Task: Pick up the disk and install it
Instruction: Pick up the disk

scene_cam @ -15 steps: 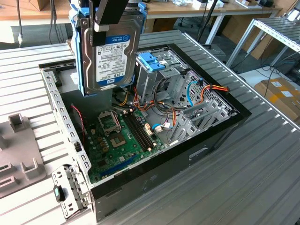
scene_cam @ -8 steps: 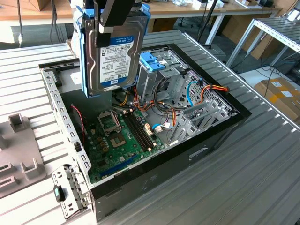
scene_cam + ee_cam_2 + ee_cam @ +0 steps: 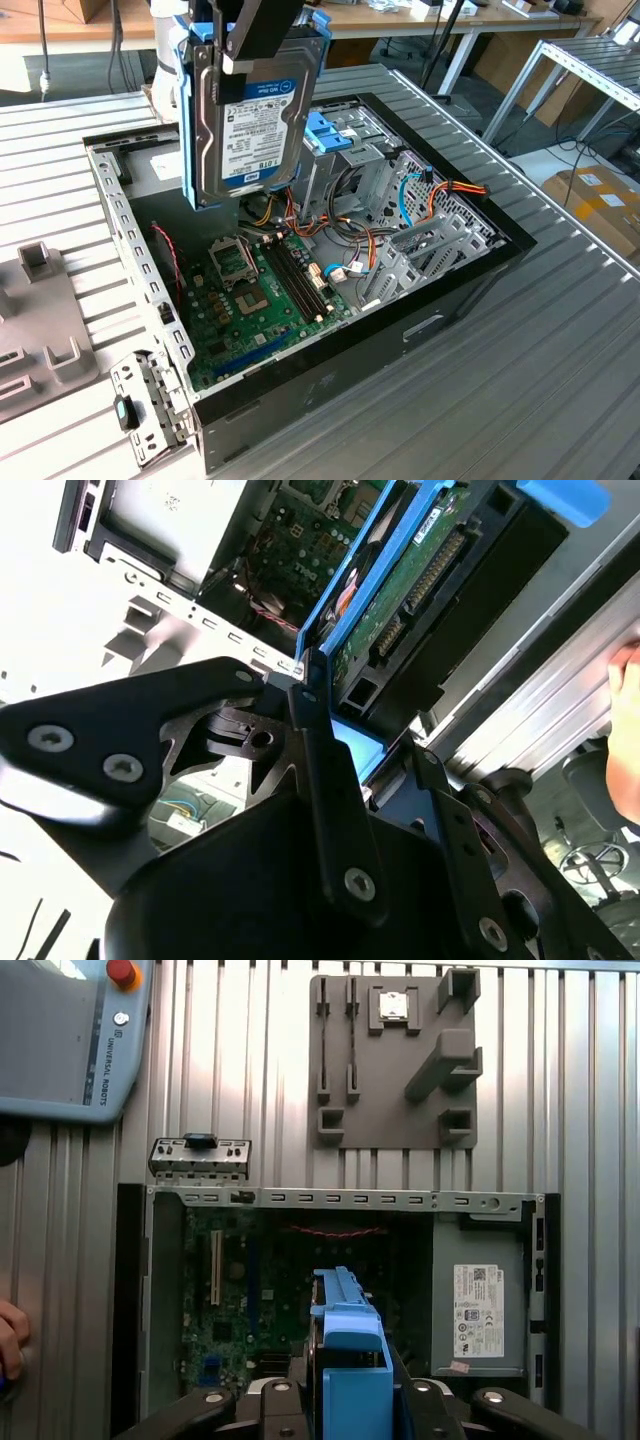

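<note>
The hand (image 3: 362,732) is closest in the second wrist view, its black linkage leading to 2 fingers (image 3: 312,695) clamped on the blue-railed end of the disk (image 3: 400,600). In the exterior view the disk hangs upright below the hand with its white label facing out. It is held in the air above the open computer case (image 3: 420,330) on the ribbed metal worktop (image 3: 540,400), apparently clear of the motherboard (image 3: 250,290).
</note>
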Robot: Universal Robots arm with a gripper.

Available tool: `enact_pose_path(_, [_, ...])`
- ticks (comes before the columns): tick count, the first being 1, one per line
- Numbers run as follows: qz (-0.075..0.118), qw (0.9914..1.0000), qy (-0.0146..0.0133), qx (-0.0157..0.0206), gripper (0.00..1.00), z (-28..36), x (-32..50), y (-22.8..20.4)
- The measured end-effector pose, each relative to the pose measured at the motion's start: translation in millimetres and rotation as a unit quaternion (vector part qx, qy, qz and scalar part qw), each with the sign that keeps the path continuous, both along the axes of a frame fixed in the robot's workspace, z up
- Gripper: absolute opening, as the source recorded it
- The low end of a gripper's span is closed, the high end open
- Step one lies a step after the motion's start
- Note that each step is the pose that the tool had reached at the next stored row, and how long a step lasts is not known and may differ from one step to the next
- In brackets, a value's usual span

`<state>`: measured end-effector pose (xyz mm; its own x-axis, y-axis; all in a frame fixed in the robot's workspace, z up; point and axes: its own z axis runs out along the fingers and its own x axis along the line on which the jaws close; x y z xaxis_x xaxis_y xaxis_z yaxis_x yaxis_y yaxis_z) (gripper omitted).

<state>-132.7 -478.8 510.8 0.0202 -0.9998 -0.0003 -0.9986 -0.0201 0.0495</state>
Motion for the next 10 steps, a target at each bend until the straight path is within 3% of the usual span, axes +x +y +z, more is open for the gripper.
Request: enact_pose_path(10, [0.000,1.00000,0.0001,0.0001,0.37,-0.5,7.4,-9.8])
